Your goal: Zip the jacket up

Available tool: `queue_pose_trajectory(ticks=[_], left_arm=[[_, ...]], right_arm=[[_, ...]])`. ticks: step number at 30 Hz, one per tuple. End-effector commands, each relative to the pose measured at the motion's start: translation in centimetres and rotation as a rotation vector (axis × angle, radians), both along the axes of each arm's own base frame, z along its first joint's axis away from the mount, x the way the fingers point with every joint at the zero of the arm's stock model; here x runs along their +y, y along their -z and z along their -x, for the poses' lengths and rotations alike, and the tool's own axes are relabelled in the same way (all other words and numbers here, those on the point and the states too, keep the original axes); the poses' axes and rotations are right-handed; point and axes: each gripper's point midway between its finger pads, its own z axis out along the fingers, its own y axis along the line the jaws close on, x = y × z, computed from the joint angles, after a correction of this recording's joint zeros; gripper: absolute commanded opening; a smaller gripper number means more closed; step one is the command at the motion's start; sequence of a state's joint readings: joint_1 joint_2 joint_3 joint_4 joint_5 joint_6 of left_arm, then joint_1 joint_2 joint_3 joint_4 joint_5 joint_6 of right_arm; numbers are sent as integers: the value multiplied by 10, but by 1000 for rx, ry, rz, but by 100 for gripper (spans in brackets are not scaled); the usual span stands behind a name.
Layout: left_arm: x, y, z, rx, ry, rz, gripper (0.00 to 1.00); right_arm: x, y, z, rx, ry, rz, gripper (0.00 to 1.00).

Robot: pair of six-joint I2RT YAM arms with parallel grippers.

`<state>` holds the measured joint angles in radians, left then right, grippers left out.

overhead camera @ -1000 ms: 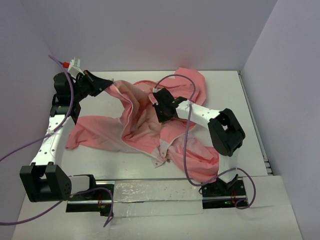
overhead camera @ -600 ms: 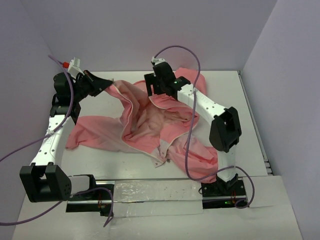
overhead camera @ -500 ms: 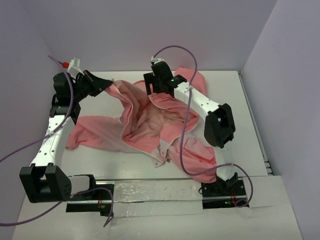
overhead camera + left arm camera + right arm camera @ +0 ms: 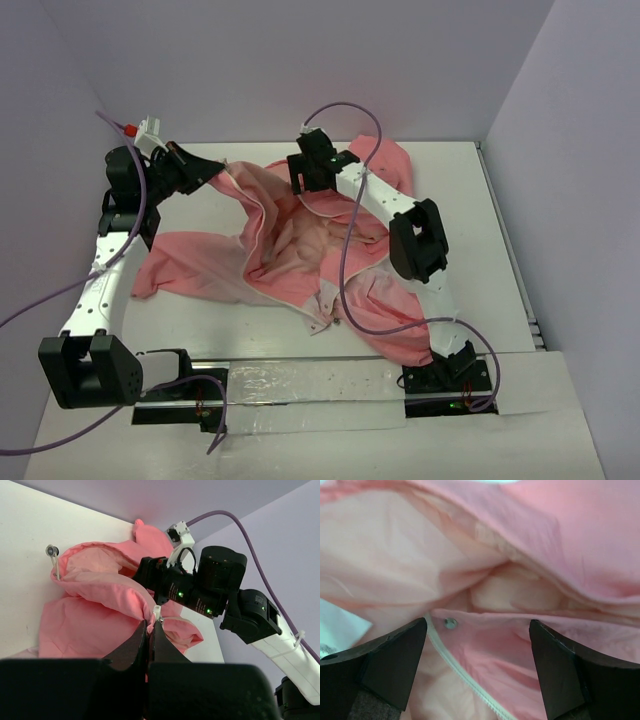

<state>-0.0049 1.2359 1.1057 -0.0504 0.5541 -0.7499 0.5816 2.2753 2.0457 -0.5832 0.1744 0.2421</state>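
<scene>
From above, the jacket (image 4: pixel 290 255) lies crumpled across the middle of the table (image 4: pixel 490 230). One sleeve reaches toward the left edge and more fabric is bunched by the near right corner. The left gripper (image 4: pixel 218 168) sits near the far left corner at the jacket's edge. The right gripper (image 4: pixel 305 185) hangs over the folds near the far edge.

In the left wrist view, the jaws are pressed together, pinching the pale zipper edge (image 4: pixel 156 614).

In the right wrist view, the fingers (image 4: pixel 395 665) stand spread wide over pink fabric. A white zipper (image 4: pixel 457 667) and a snap (image 4: pixel 450 623) lie between them.
</scene>
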Motion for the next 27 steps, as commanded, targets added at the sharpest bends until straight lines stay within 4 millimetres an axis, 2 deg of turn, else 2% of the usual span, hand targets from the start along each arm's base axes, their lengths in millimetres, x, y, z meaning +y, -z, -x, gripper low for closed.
queue_pose_trajectory(ticks=[1, 6, 11, 20, 25, 27], left_arm=[[10, -18, 5, -58, -17, -15, 0], [12, -20, 8, -60, -20, -27, 0], [15, -18, 8, -58, -27, -31, 0], [14, -15, 7, -55, -18, -17, 0], [14, -17, 8, -58, -19, -19, 0], [15, -17, 8, -58, -20, -19, 0]], right_arm=[[3, -1, -17, -25, 38, -13, 90], [11, 15, -26, -9, 49, -23, 87], [14, 29, -18, 26, 44, -35, 84], [12, 39, -11, 44, 44, -37, 78], [13, 47, -8, 63, 38, -42, 69], [14, 48, -7, 67, 36, -47, 57]])
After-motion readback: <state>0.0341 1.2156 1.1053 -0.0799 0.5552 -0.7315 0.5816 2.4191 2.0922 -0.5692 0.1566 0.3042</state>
